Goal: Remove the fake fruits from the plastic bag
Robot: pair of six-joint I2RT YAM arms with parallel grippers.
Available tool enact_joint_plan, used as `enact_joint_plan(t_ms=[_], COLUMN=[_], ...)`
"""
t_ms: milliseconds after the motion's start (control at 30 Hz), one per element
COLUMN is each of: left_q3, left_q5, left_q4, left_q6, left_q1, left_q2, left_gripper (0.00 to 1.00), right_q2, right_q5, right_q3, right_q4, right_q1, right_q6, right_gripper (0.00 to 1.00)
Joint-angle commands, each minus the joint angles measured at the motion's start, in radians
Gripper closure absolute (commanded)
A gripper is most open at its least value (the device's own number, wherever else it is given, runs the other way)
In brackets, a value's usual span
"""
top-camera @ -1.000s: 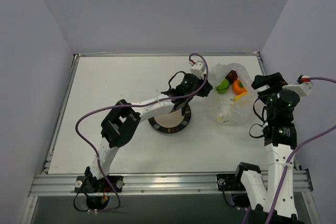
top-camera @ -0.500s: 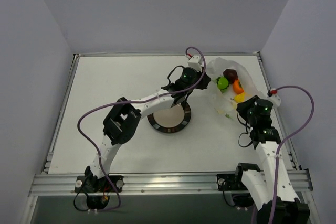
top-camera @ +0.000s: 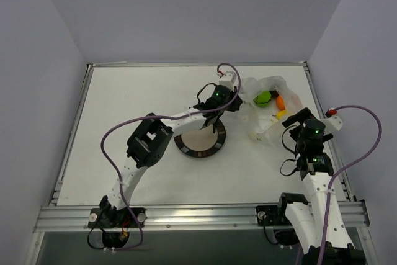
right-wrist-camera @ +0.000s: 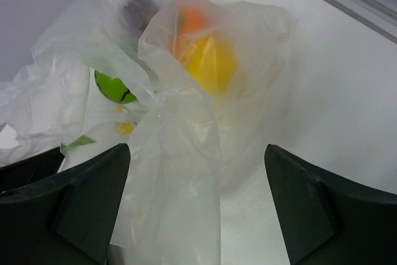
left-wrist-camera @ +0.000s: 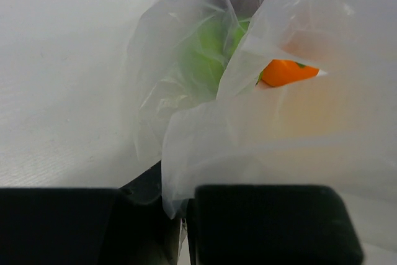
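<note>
white table point(top-camera: 124, 122) boxed in by grey walls point(top-camera: 186, 17). the plastic bag point(top-camera: 263, 130) lies crumpled by the far right corner, close to the right edge, with a round metal plate point(top-camera: 186, 151) just to its left. it holds the green fake fruit point(top-camera: 263, 98), orange fake fruit point(top-camera: 281, 102) and yellow fake fruit point(top-camera: 282, 115). the left gripper point(left-wrist-camera: 186, 228) pinches the bag's edge. the right gripper point(right-wrist-camera: 192, 215) gapes wide, with bag film between its fingers.

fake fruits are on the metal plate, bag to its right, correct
Not quite: the fake fruits are inside the plastic bag, not on the metal plate; the top external view shows it. The bag does lie to the plate's right.
</note>
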Motion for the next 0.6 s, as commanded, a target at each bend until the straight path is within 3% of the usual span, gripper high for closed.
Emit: enact_joint_plan(t_ms=[0, 67, 100, 133, 167, 233, 267, 300, 433, 567], left_q3=[0.014, -0.029, -0.049, -0.069, -0.115, -0.158, -0.193, -0.207, -0.281, -0.328], left_q5=[0.025, 0.029, 0.032, 0.038, 0.035, 0.028, 0.026, 0.020, -0.030, -0.124], left_q4=[0.060, 0.079, 0.083, 0.086, 0.083, 0.070, 0.053, 0.039, -0.038, -0.108], left_q6=[-0.011, -0.014, -0.013, -0.004, 0.004, 0.029, 0.039, 0.055, 0.090, 0.125], left_q1=[-0.014, -0.014, -0.014, -0.012, -0.012, -0.012, -0.014, -0.015, -0.058, -0.173], left_q2=[-0.076, -0.102, -0.118, -0.160, -0.184, -0.265, -0.290, -0.319, -0.456, -0.513], left_gripper=[0.95, 0.85, 0.77, 0.60, 0.53, 0.38, 0.35, 0.32, 0.29, 0.39], right_q2=[0.030, 0.119, 0.144, 0.156, 0.150, 0.120, 0.086, 0.074, 0.038, 0.029], right_q5=[0.086, 0.101, 0.085, 0.068, 0.031, 0.005, -0.007, -0.023, -0.047, -0.081], right_q3=[0.020, -0.051, -0.065, -0.078, -0.103, -0.112, -0.109, -0.093, -0.059, -0.074], right_q4=[0.025, 0.042, 0.047, 0.067, 0.097, 0.134, 0.139, 0.138, 0.118, 0.115], right_q1=[-0.001, -0.007, -0.022, -0.030, -0.036, -0.042, -0.043, -0.043, -0.043, -0.043], right_q6=[-0.002, 0.012, 0.014, 0.026, 0.032, 0.038, 0.037, 0.035, 0.012, -0.003], right_gripper=[0.15, 0.04, 0.04, 0.07, 0.29, 0.49, 0.64, 0.70, 0.81, 0.97])
